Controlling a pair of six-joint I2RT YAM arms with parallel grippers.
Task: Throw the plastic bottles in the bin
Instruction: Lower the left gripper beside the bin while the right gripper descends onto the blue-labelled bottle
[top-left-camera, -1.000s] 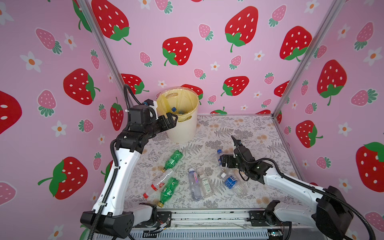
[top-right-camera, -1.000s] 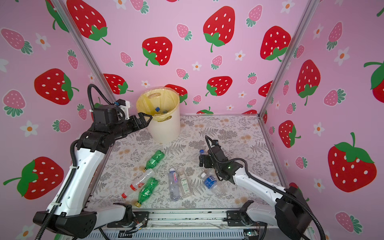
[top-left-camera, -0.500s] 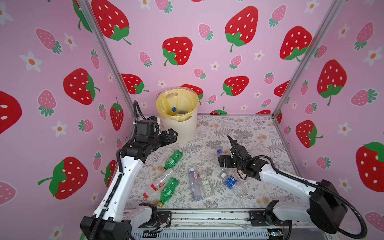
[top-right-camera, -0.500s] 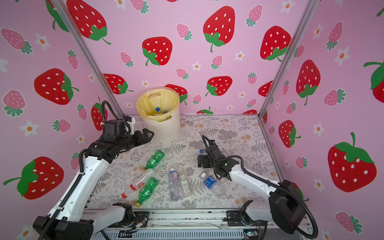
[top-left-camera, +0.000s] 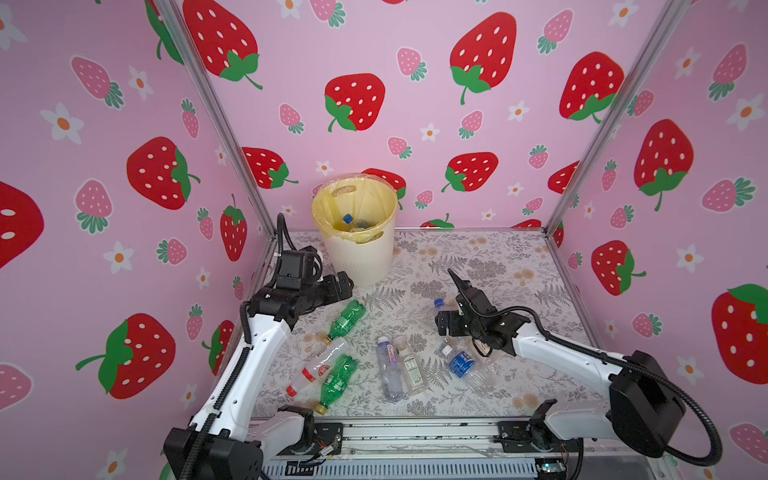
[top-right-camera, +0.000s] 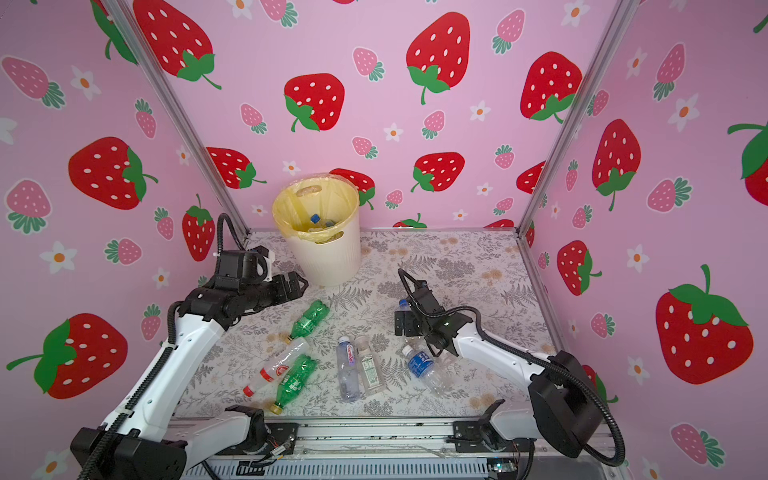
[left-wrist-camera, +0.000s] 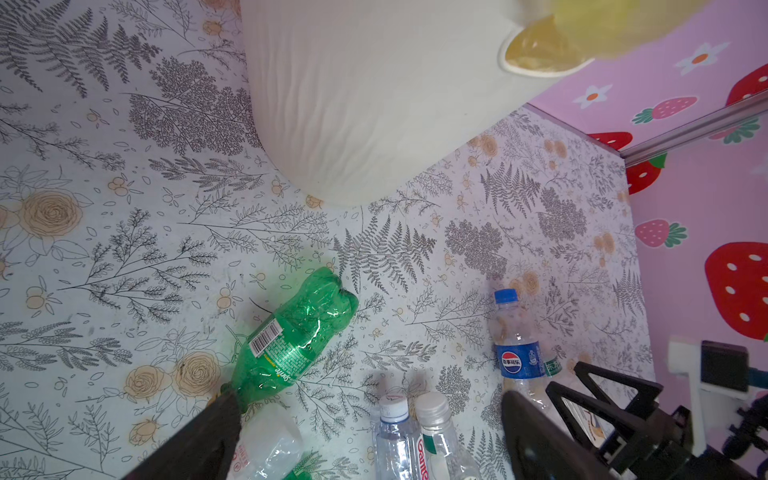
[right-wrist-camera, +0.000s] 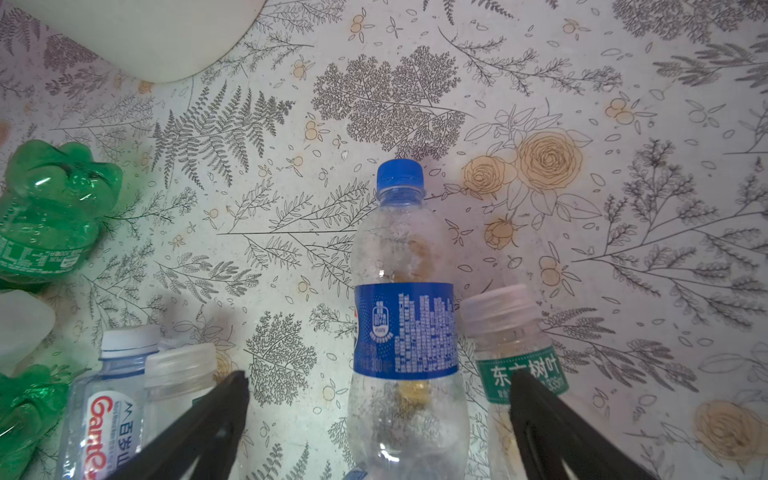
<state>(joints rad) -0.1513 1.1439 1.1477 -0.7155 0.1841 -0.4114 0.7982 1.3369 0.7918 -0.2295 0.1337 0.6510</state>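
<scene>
eight plastic bottles (top-right-camera: 348, 368), as far as i can count, lie loose on the floral table (top-left-camera: 478, 257), so the job looks partly done with the larger share to go. farthest left, the left gripper (top-left-camera: 344, 286) hovers with its jaws spread and nothing between them, near the foot of the bin but apart from it. below it in a top view lie a clear red-labelled bottle (top-left-camera: 318, 366), a green bottle (top-left-camera: 345, 318) beyond that, and a second green bottle (top-left-camera: 337, 380) right alongside the red-labelled one. the bin (top-left-camera: 361, 253) stands at the back of the table, slightly right of those. inside its yellowish liner (top-left-camera: 332, 208) a blue cap (top-left-camera: 347, 218) and a few clear shapes show, so some bottles are in, though how many i cannot tell. in the middle a pink-lettered bottle (top-left-camera: 388, 370) and a small white-capped bottle (top-left-camera: 411, 368) lie side by side, touching. further right the right gripper (right-wrist-camera: 378, 374) is released, its jaws wide on either side of a blue-capped bottle (right-wrist-camera: 405, 324) without pinching it. a green-labelled bottle (right-wrist-camera: 505, 332) lies just beside that one. last, a blue-labelled bottle (top-left-camera: 463, 366) lies near the right arm (top-left-camera: 561, 353), toward the front. my guess is the blue-capped one goes in next.
</scene>
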